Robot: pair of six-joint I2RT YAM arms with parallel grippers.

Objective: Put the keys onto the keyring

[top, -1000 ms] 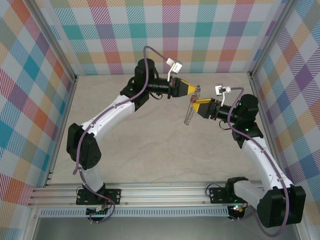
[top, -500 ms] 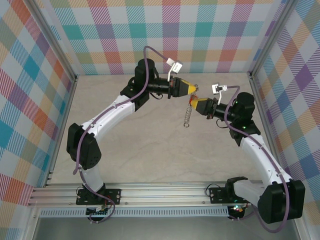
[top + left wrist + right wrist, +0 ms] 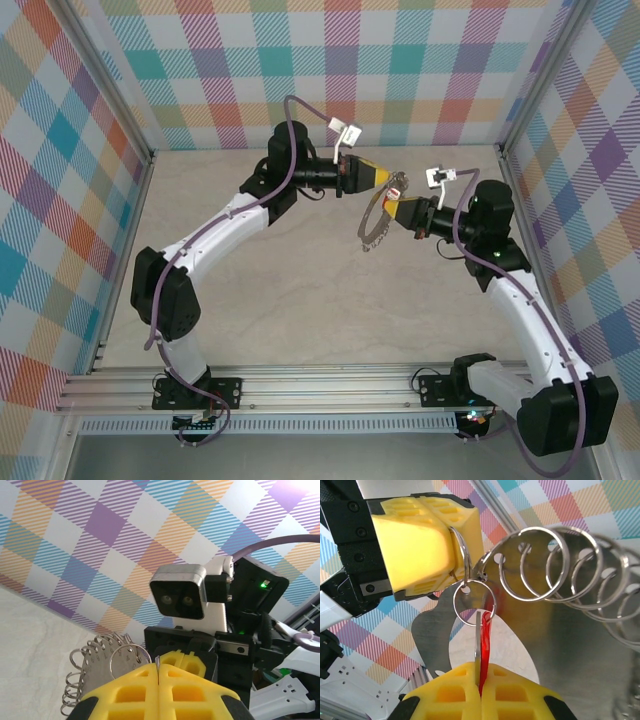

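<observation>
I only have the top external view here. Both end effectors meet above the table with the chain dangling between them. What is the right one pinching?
Observer: The right end effector is shut on the red key, seen edge-on.
Operator: And the left?
Observer: The left end effector clamps one split ring at the end of the keyring chain.
Operator: Is the key threaded yet?
Observer: Its top meets a small ring hanging off that one; whether it passes through, I cannot tell.
</observation>
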